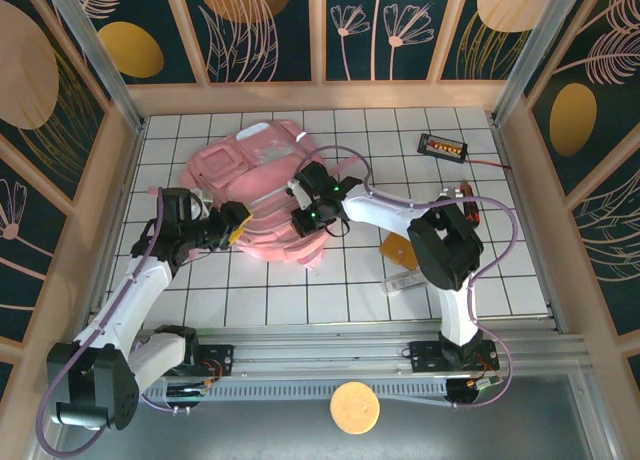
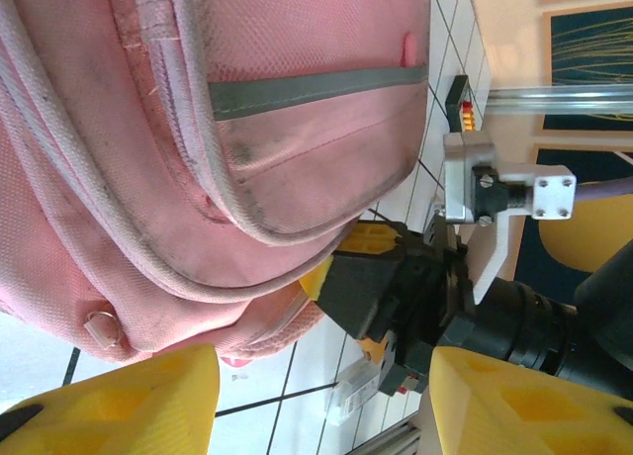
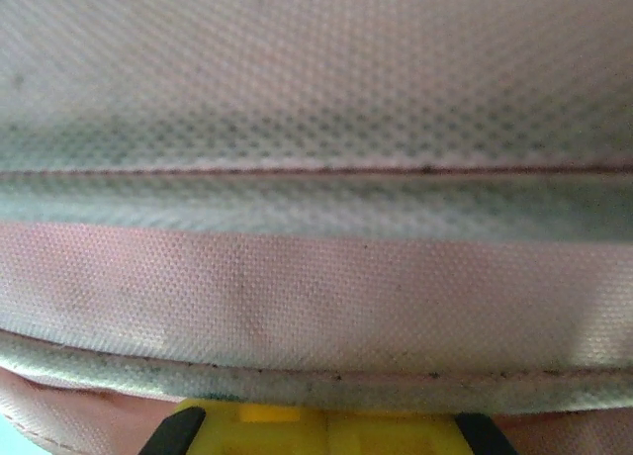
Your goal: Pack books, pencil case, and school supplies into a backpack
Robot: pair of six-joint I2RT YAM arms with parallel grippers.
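The pink backpack (image 1: 258, 185) lies on the left half of the table, and its fabric (image 3: 316, 277) is very close in the right wrist view. My right gripper (image 1: 300, 218) is at its right lower edge, shut on a fold of the backpack fabric; its yellow fingers (image 3: 316, 427) meet under the cloth. The left gripper (image 1: 235, 227) is open at the bag's left lower side, its fingers (image 2: 129, 406) apart at the edge of the fabric. An orange-brown square book (image 1: 398, 250) and a whitish-grey school supplies block (image 1: 402, 280) lie to the right. The pencil case is out of view.
A black gadget with orange digits (image 1: 443, 146) and a red wire sits at the back right. Wooden walls (image 1: 525, 210) enclose the table, with metal rails (image 1: 330, 345) along its front edge. A round yellowish disc (image 1: 354, 407) lies in front of the rails.
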